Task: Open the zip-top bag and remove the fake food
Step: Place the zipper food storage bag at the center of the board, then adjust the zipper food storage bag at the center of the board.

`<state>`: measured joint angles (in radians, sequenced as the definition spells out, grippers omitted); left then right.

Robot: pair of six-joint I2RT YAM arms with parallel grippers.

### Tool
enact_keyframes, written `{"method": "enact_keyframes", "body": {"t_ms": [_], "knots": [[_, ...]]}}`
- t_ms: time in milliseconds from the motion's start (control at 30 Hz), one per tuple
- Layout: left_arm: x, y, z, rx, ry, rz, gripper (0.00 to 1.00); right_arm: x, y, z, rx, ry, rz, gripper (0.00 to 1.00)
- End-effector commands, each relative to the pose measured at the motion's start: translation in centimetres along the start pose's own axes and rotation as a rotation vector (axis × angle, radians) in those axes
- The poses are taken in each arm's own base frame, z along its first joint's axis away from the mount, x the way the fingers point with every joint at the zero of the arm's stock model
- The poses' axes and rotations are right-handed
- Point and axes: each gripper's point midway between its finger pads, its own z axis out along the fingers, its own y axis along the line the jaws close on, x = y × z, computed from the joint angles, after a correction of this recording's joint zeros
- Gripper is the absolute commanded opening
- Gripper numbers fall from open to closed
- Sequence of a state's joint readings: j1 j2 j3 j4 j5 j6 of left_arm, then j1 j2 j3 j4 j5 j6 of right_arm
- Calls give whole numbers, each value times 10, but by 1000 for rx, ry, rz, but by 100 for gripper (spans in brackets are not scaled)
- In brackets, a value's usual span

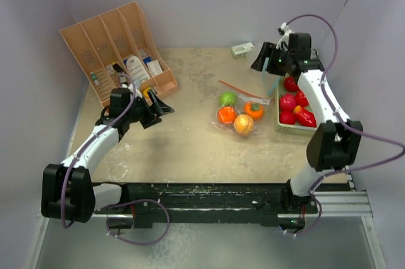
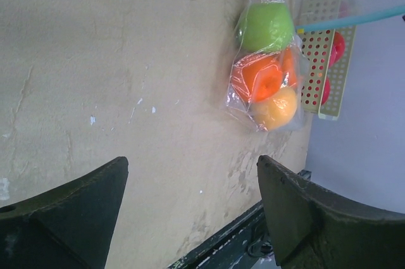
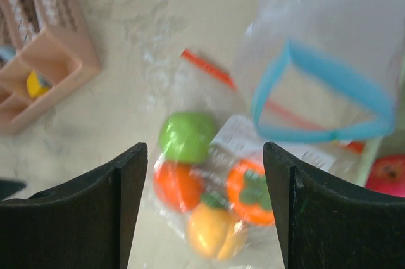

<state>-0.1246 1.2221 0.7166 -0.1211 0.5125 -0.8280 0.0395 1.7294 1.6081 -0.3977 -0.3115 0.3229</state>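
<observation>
Right wrist view: right hand (image 3: pixel 204 152) fingers apart.
Zip-top bag (image 3: pixel 240 136) of fake food (image 3: pixel 183 135) lies on surface (image 3: pixel 126 60) beyond its fingertips; left hand (image 2: pixel 193 164) likewise apart.

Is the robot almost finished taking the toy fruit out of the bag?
Roughly halfway, it seems. Done: several red plastic toy fruits lie in the pale green tray, with a blue-rimmed clear bag beside it. In hand: nothing; the left gripper and right gripper are both open. Left: four green, orange and yellow-orange fruits sit inside the clear red-zip bag, which looks shut.
</observation>
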Motion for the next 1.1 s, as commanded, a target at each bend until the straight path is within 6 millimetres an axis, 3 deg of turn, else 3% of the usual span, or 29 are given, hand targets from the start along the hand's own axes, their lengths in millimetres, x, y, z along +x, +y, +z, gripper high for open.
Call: {"method": "enact_keyframes", "body": {"t_ms": [0, 67, 167, 300, 500, 567, 900, 1067], "knots": [[-2, -12, -1, 51, -31, 0, 86, 48, 18, -15, -13, 43, -42, 76], [3, -14, 2, 50, -22, 3, 86, 67, 15, -17, -13, 65, -18, 76], [12, -19, 6, 51, -5, 11, 87, 78, 8, -23, 18, 85, -17, 75], [24, -25, 13, 54, 13, 20, 87, 79, 10, -40, 27, 81, -25, 72], [31, -32, 22, 67, 24, 22, 87, 66, 30, -78, -16, -7, 3, 66], [31, -36, 26, 78, 26, 21, 87, 67, 30, -82, -13, -17, 1, 65], [32, -62, 42, 110, 51, 61, 87, 146, 4, -21, -46, 183, 54, 73], [35, -69, 43, 120, 46, 52, 87, 181, 9, 5, -107, 289, 93, 72]]}}
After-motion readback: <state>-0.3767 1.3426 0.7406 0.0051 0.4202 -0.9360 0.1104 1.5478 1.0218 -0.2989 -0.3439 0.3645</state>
